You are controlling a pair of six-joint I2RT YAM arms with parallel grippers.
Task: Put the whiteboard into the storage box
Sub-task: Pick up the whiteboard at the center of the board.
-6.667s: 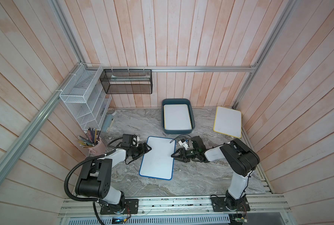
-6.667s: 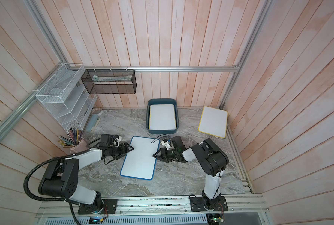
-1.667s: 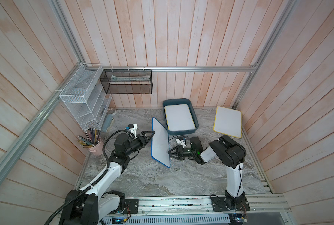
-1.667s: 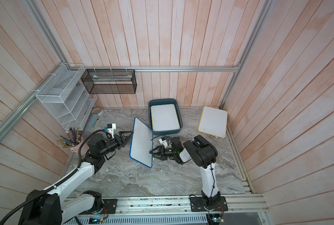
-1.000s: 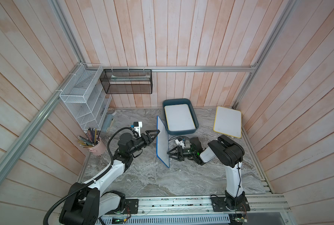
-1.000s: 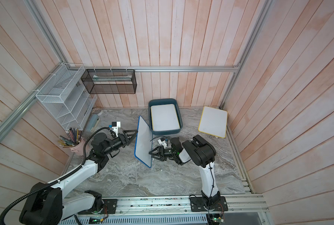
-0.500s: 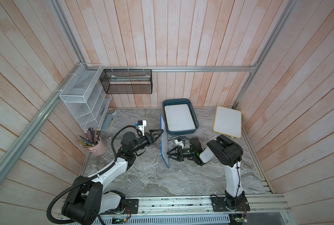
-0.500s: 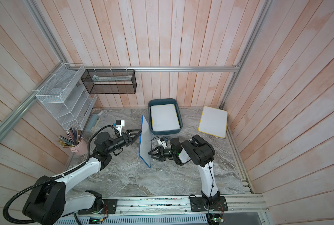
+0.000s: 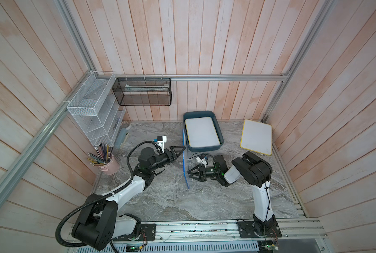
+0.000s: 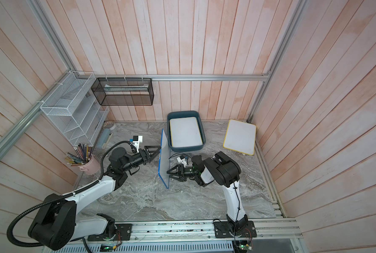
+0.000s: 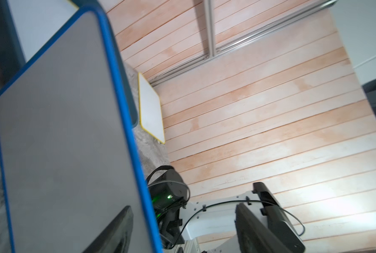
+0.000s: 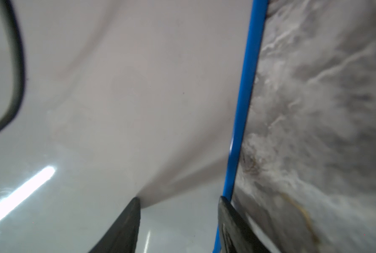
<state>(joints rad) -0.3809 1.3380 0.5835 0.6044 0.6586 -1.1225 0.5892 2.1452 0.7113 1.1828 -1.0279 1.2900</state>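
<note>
Whiteboard [image 10: 164, 160] stood edgewise: left hand [image 10: 158, 151] spread astride its top rim, right hand [image 10: 169, 175] spread against its face, apparently propping it upright.

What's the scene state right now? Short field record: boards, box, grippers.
blue-framed whiteboard: standing on edge on the table, nearly upright, between both grippers, next to the storage box
storage box: holds one stored whiteboard, lying flat
yellow-framed whiteboard: outside the box, by the right wall
left gripper: open, jaws either side of the board's upper edge
right gripper: open, tips at the board's face, low down
status: blue-framed board not yet in the box
</note>
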